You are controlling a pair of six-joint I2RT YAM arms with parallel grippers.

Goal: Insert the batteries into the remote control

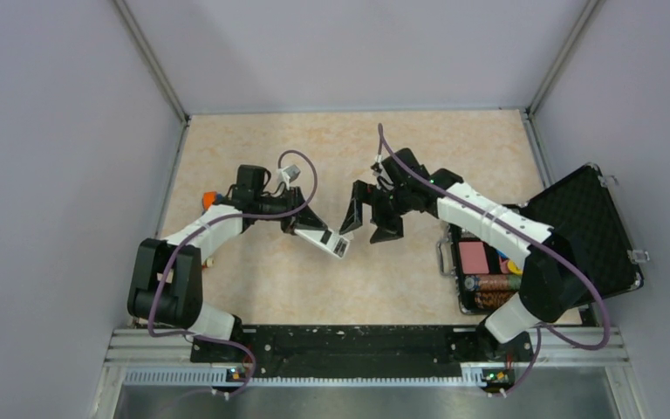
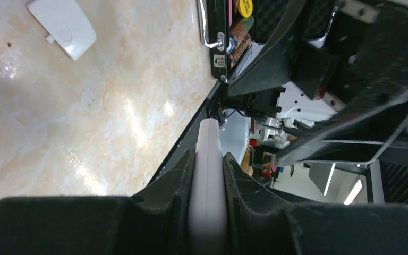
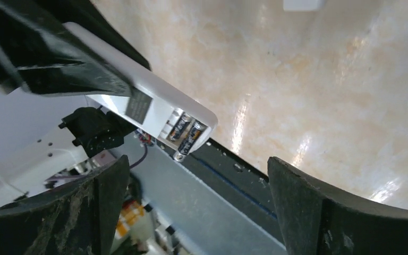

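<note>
While the left gripper (image 2: 208,159) clamped the remote control (image 3: 154,101), the right gripper (image 1: 368,223) gaped empty. Both batteries (image 3: 188,133) sat inside it; pressing them gently flush seemed best
</note>
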